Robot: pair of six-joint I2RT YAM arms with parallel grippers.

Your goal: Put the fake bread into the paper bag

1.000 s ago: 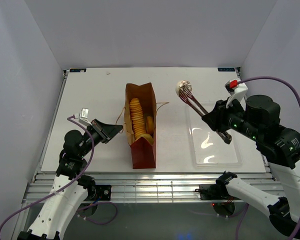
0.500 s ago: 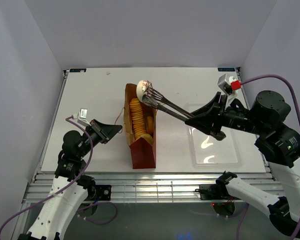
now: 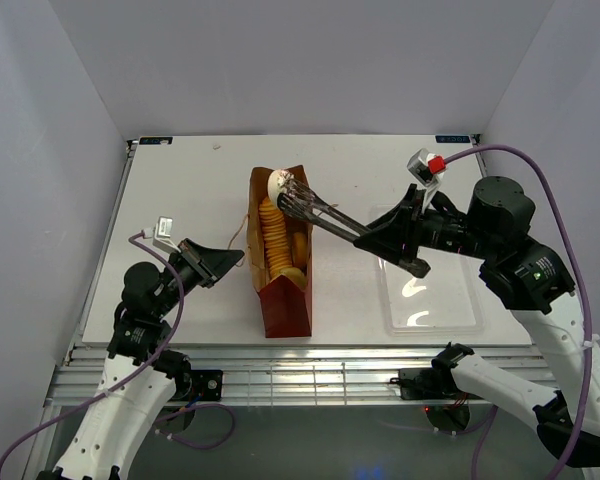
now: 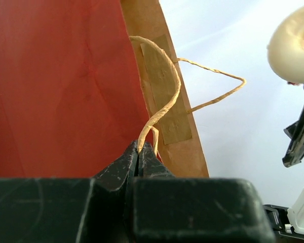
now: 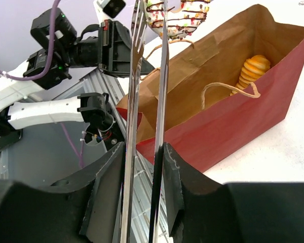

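On the white desk (image 3: 180, 200) the paper bag (image 3: 285, 305) stands upright, its open mouth facing up and a reddish side toward the arms. To its right sits the clear plastic tray (image 3: 430, 290), in which no bread piece shows. The metal tongs (image 3: 330, 215) reach from the right side across to the bag's mouth. Inside the bag the long ridged loaf (image 3: 270, 235) lies along the left wall, with the two ring buns (image 3: 298, 250) beside it, so three of the four pieces look to be packed. The last one, the whitish pastry (image 3: 278, 185), is pinched in the tong tips right at the far end of the bag's open mouth, over its rim and not yet resting inside. The right claw (image 5: 144, 152) is narrowed around the two tong arms, pressing them together; the arms stand slightly apart in the wrist view, and whether the squeeze is easing cannot be told from the pictures. The left claw (image 4: 140, 152) is fully closed on the bag's thin twine handle (image 4: 162, 96), at the bag's left side. What remains, by my reading, is only to let the pastry drop into the mouth and draw the tongs clear.
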